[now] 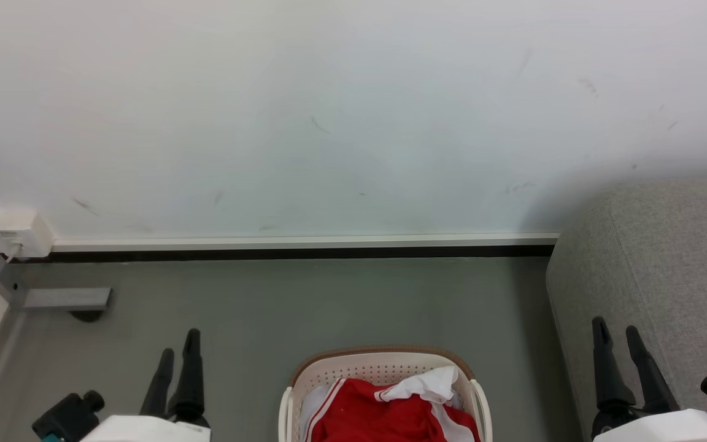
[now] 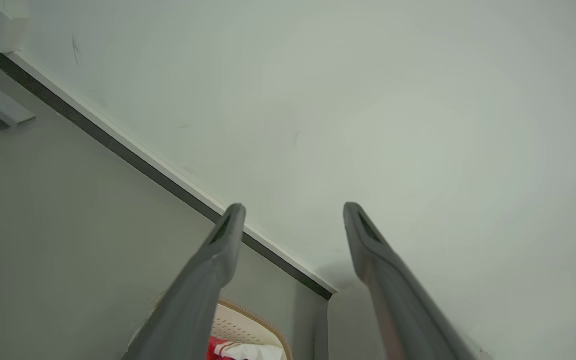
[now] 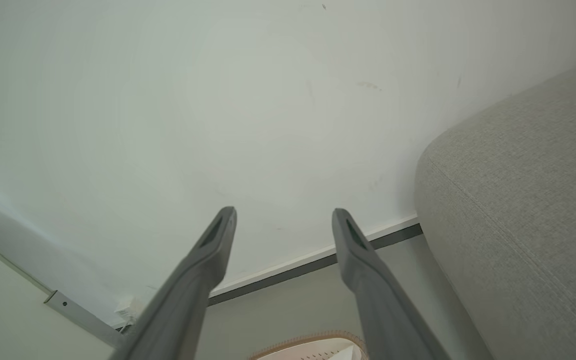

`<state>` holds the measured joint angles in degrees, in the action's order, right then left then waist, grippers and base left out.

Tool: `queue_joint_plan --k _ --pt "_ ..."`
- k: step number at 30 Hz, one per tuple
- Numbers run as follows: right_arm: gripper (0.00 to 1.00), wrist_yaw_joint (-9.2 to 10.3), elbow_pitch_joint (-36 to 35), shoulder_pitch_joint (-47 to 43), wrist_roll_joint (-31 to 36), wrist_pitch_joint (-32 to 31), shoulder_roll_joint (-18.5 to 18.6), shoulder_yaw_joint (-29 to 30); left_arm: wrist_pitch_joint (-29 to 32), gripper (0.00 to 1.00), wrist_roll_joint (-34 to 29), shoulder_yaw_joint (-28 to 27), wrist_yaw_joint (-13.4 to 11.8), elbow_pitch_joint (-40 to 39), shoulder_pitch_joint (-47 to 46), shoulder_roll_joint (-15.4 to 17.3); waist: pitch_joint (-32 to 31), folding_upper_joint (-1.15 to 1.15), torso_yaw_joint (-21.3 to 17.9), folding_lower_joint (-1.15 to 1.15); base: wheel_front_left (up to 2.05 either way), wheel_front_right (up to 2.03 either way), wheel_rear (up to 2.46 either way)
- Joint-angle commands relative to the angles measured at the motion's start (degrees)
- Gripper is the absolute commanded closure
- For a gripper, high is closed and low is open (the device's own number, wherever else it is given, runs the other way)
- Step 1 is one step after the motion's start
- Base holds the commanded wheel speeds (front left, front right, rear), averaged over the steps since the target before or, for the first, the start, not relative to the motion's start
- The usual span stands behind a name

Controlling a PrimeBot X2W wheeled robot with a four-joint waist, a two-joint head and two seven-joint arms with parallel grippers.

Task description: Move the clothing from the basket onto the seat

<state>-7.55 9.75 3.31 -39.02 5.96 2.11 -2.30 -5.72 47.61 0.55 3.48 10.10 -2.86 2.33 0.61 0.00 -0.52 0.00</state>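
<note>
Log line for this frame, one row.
stage: pre-grasp | left pincer: open, holding nothing | right pincer: open, holding nothing | red-and-white clothing: in laundry basket | grey seat: right of basket

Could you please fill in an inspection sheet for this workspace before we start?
Surface: grey floor; the basket stands on it.
Job's things: red and white clothing piled in the basket; grey seat to the right.
Clutter: nothing seen.
Tools: left tool and right tool open, holding nothing, either side of the basket.
Cables: possibly a short white lead at the wall box.
Surroundings: scuffed white wall, skirting.
</note>
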Motion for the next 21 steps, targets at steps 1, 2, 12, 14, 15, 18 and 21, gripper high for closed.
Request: queue_joint_plan --k 1,2,12,14,15,18,21 --pt "0.0 0.05 -0.2 0.1 1.7 0.5 0.7 -0.3 -0.8 0.0 -2.3 0.1 -0.1 -0.9 0.0 0.5 0.0 0.0 0.0 0.0 0.0 0.0 0.0" --pt "0.0 0.05 -0.1 0.1 2.6 0.7 0.7 -0.3 -1.0 0.0 -3.6 0.2 -0.2 -0.9 0.0 0.5 0.0 0.0 0.0 0.0 0.0 0.0 0.0" --pt "0.0 0.06 1.5 -0.1 10.8 2.3 0.7 -1.1 -2.5 0.0 -12.3 0.0 -1.2 -1.6 0.6 0.5 -0.2 0.0 -0.2 0.0 0.0 0.0 0.0" --pt "0.0 0.06 1.9 0.0 12.3 2.5 0.7 -1.2 -2.8 0.0 -14.0 0.0 -1.4 -1.7 0.7 0.5 -0.2 0.0 -0.2 0.0 0.0 0.0 0.0" --pt "0.0 0.07 2.1 0.0 13.1 2.7 0.8 -1.3 -3.0 0.0 -14.8 0.1 -1.5 -1.8 0.8 0.6 -0.3 0.0 -0.2 0.0 0.0 0.0 0.0" --pt "0.0 0.07 2.6 0.1 15.3 3.2 0.8 -1.4 -3.4 0.0 -16.8 0.1 -1.7 -1.9 1.1 0.6 -0.3 0.0 -0.2 0.0 0.0 0.0 0.0" --pt "0.0 0.07 3.1 0.1 17.3 3.6 0.8 -1.5 -3.9 0.0 -18.7 0.1 -1.8 -2.0 1.3 0.6 -0.2 0.0 -0.2 0.0 0.0 0.0 0.0"
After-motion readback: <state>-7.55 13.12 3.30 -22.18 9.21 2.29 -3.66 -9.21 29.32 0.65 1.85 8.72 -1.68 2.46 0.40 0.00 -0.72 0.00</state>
